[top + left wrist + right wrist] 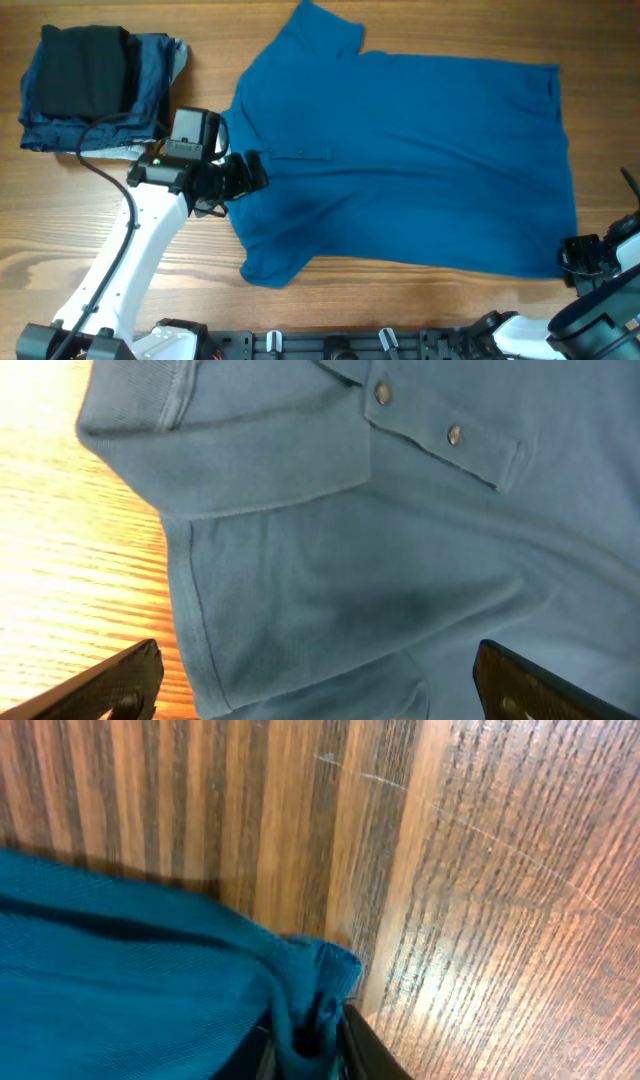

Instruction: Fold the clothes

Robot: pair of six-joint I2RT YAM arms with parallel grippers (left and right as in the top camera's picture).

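The right claw (305, 1042) is pinched narrow on a bunched corner of the shirt (120, 980). In its wrist view a fold of blue cloth is squeezed between the two dark fingers, with bare table (460, 870) just beyond. From above, this claw sits at the hem corner on the robot's right, at the near edge of the cloth

The left claw (318, 665) stands wide and holds nothing. Its fingers hang apart over the chest of the shirt, just below the collar (230, 450) and the two small buttons (382, 393); whether the tips touch the cloth I cannot tell

The shirt lies spread flat across the middle of the table, collar toward the robot's left and hem toward its right. Both short sleeves are out to the sides and no fold is made. Off to the left, apart from the shirt, sits a small pile of folded clothes (95, 90), black on top of darker blue

The step in hand looks like taking hold for the first fold: the hem end is gripped, the collar end is not. The next move probably calls for the left claw to come down and close on the cloth near the collar or shoulder, catching both layers. Then the two ends can lift together; raising the right corner alone would likely drag and wrinkle the shirt
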